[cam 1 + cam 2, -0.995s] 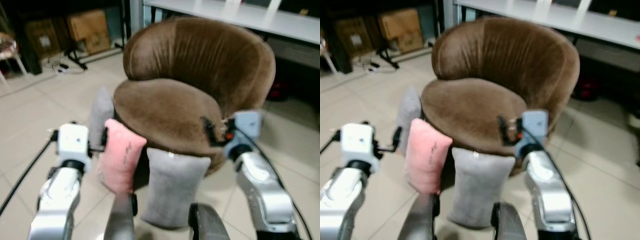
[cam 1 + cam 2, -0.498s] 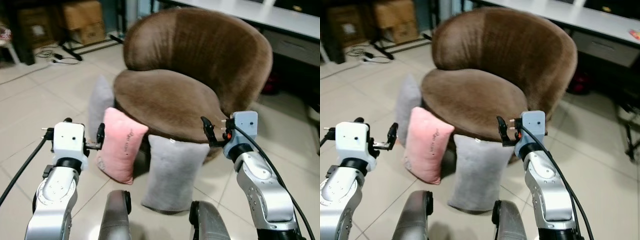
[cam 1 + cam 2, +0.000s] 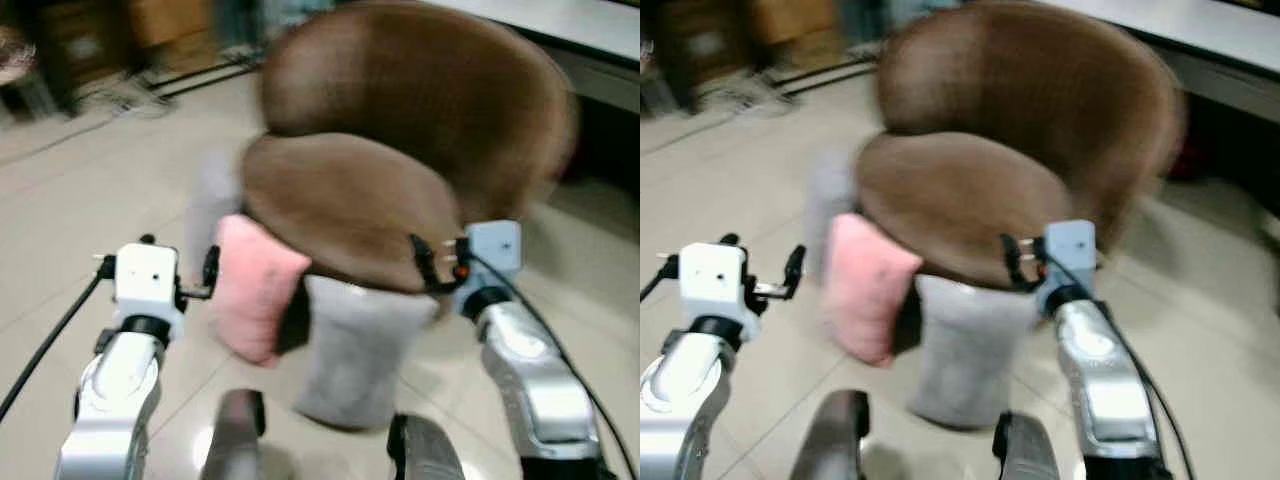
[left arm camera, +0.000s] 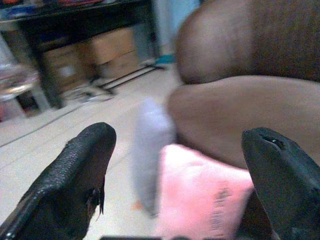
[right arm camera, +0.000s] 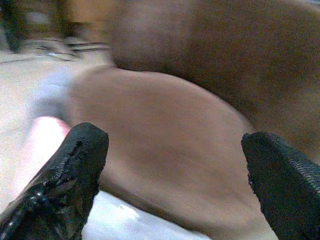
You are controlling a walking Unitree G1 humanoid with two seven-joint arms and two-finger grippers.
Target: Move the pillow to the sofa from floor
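Fingers (image 4: 85, 170) spread, pink pillow (image 3: 255, 300) leaning against sofa (image 3: 400, 150).

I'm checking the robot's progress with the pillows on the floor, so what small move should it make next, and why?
Probably lower and reach the left gripper toward the pink pillow. Both grippers are open and empty, held above the floor. That pillow leans against the brown sofa right ahead of the left gripper, beside a grey pillow. The view is blurred, so steadying first seems wise.

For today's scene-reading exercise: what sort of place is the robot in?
Probably a lab or office workspace: a brown armchair on a tiled floor, with pillows leaning against it and boxes under a shelf behind.
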